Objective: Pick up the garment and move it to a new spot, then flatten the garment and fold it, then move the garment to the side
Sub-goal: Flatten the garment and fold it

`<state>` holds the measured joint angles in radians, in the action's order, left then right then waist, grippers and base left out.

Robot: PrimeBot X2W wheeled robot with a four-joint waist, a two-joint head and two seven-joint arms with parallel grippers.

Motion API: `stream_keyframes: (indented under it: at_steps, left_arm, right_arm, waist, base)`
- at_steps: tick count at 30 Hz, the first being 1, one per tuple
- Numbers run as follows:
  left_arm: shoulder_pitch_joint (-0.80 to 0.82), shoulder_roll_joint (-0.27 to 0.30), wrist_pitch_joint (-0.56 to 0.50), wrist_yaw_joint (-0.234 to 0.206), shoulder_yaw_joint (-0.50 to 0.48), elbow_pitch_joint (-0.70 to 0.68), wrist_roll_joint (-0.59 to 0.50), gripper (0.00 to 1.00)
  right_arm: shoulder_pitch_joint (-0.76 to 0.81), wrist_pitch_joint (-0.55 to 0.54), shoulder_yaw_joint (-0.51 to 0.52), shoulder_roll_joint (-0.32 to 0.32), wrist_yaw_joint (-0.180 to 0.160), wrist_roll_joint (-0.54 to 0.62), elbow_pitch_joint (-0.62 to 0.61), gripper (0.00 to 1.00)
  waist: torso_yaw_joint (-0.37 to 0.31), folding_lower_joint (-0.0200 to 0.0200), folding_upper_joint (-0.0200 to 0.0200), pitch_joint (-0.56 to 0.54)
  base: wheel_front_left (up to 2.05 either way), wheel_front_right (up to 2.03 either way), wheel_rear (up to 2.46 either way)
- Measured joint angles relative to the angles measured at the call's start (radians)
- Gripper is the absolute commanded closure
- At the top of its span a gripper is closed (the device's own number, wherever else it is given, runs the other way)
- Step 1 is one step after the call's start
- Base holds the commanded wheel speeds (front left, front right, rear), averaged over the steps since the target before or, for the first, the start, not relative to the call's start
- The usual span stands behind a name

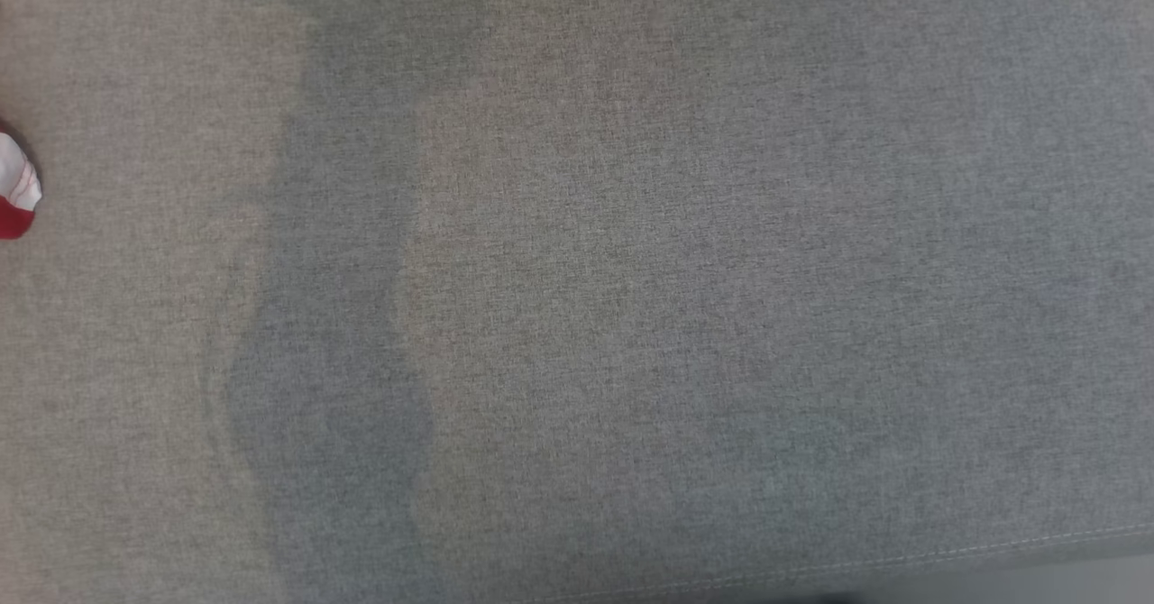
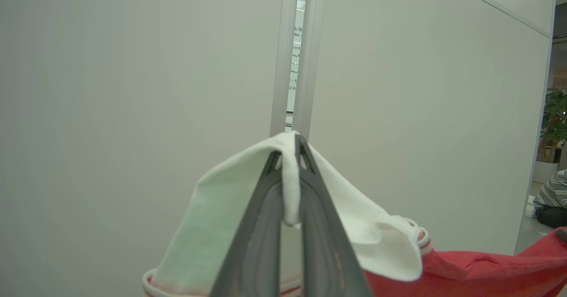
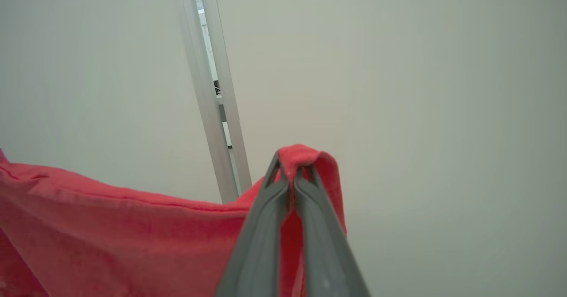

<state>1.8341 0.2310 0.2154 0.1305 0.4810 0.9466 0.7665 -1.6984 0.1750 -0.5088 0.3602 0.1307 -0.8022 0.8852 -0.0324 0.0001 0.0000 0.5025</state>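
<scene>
Garment (image 3: 110,235) — left tool (image 2: 289,155) clamped, right tool (image 3: 292,173) clamped

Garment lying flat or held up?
Held up. Left gripper pinches garment at its white part, right gripper at a red edge; walls behind.

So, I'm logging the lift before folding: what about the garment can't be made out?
Head view: garment cut off by the left edge, so its type is unclear.
Left wrist view: left end effector hides the pinched white fold; the bottom edge cuts the rest.
Right wrist view: right end effector covers the gripped red fold; left and bottom edges cut the cloth.
</scene>
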Motion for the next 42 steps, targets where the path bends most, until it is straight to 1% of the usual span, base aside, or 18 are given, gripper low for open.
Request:
stream_keyframes:
  at_steps: [5,9,12,15,17,21,23,26,29,32,37,42]
  left_arm:
    - [-0.036,0.004,0.017,0.000,0.033,0.007,0.042,1.00]
    - [-0.168,0.020,0.035,0.000,0.053,-0.031,0.068,1.00]
    - [-0.282,0.047,0.044,0.000,0.085,-0.126,0.064,1.00]
    - [-0.435,0.068,0.046,0.000,0.020,-0.268,0.025,1.00]
    - [-0.564,0.071,0.046,-0.009,-0.040,-0.358,0.002,1.00]
    - [-0.846,0.062,0.046,-0.054,-0.143,-0.560,-0.085,1.00]
    - [-0.999,0.043,0.046,-0.070,-0.192,-0.652,-0.111,1.00]
    - [-1.208,0.016,0.046,-0.083,-0.258,-0.744,-0.136,1.00]
    - [-1.387,-0.030,0.046,-0.086,-0.301,-0.804,-0.148,1.00]
    - [-1.540,-0.084,0.046,-0.080,-0.338,-0.831,-0.157,1.00]
    - [-1.719,-0.139,0.046,-0.060,-0.349,-0.834,-0.176,1.00]
    - [-1.827,-0.164,0.046,-0.042,-0.349,-0.815,-0.178,1.00]
  right_arm:
    - [0.017,0.022,-0.071,0.025,0.000,-0.052,0.011,1.00]
    - [0.124,0.059,-0.127,0.049,0.000,-0.098,-0.027,1.00]
    - [0.229,0.078,-0.153,0.079,0.000,-0.132,-0.084,1.00]
    - [0.355,0.084,-0.159,0.116,0.000,-0.159,-0.160,1.00]
    - [0.447,0.086,-0.130,0.130,0.000,-0.162,-0.228,1.00]
    - [0.674,0.088,-0.045,0.139,0.000,-0.155,-0.366,1.00]
    - [0.796,0.088,-0.014,0.140,0.000,-0.117,-0.428,1.00]
    - [0.942,0.088,0.017,0.124,0.000,-0.088,-0.493,1.00]
    - [1.074,0.088,0.041,0.109,0.000,-0.064,-0.537,1.00]
    - [1.196,0.088,0.059,0.105,0.000,-0.037,-0.562,1.00]
    - [1.378,0.088,0.120,0.097,0.000,0.003,-0.575,1.00]
    - [1.516,0.088,0.174,0.090,0.000,0.032,-0.593,1.00]
  waist:
    - [-0.002,0.0000,0.0000,0.027]
    - [-0.008,0.0000,0.0000,0.032]
    - [-0.012,0.0000,0.0000,0.017]
    - [-0.012,-0.0001,0.0000,-0.005]
    - [-0.012,-0.0001,0.0000,-0.021]
    - [-0.012,-0.0001,0.0000,-0.062]
    - [-0.013,-0.0001,0.0000,-0.084]
    - [-0.016,-0.0001,0.0000,-0.116]
    - [-0.019,-0.0001,0.0000,-0.148]
    - [-0.018,-0.0001,0.0000,-0.180]
    - [-0.006,-0.0002,0.0000,-0.233]
    - [0.007,-0.0002,0.0000,-0.282]
  base:
    - [0.00,0.00,0.00]
    - [0.00,0.00,0.00]
    - [0.00,0.00,0.00]
    - [0.00,0.00,0.00]
    - [0.00,0.00,0.00]
    - [0.00,0.00,0.00]
    - [0.00,0.00,0.00]
    - [0.00,0.00,0.00]
    - [0.00,0.00,0.00]
    - [0.00,0.00,0.00]
    - [0.00,0.00,0.00]
    - [0.00,0.00,0.00]
